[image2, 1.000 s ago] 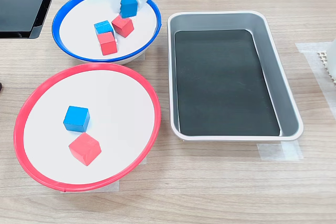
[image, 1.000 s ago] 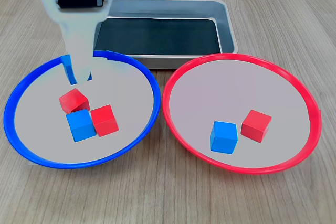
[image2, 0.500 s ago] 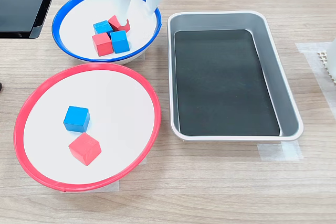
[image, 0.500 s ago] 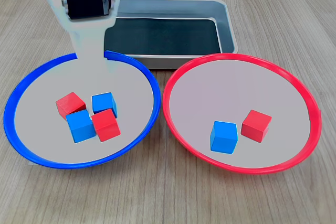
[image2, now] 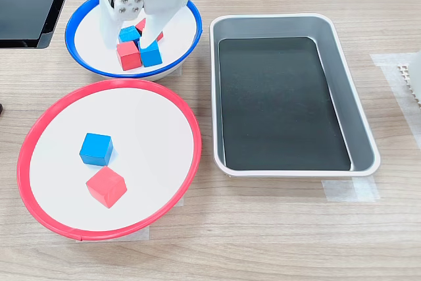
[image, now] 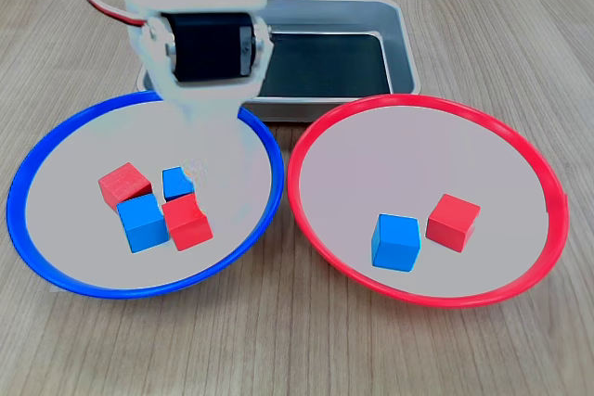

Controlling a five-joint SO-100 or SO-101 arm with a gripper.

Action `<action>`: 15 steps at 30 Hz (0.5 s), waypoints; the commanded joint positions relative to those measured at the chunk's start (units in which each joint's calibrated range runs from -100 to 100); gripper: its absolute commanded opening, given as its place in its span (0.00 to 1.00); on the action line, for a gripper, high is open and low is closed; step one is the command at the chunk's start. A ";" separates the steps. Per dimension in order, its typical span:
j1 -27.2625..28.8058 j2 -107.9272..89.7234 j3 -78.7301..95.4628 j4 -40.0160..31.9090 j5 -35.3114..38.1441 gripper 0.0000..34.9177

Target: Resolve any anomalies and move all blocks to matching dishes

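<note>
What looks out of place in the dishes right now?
Colours are mixed: two red blocks sit in the blue-rimmed dish, and one blue block sits in the red-rimmed dish. Nothing is spilled.

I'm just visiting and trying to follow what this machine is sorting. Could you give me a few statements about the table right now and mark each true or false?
1. The blue-rimmed dish holds four blocks. True: two red, two blue.
2. The red-rimmed dish holds only red blocks. False: it holds one blue block and one red block.
3. The grey metal tray has a block in it. False: it holds none.
4. The end effector is over the blue-rimmed dish. True, and its jaws stand apart with nothing between them.
5. The blocks in the red-rimmed dish are stacked. False: they sit side by side on the dish floor.
</note>
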 commanded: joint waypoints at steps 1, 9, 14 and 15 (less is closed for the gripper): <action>-0.25 0.65 -2.78 -1.74 -0.39 0.37; -2.23 2.19 -3.51 -2.07 -1.42 0.37; -3.64 2.28 -4.51 0.16 -1.42 0.38; -3.74 2.36 -4.60 0.33 -1.42 0.39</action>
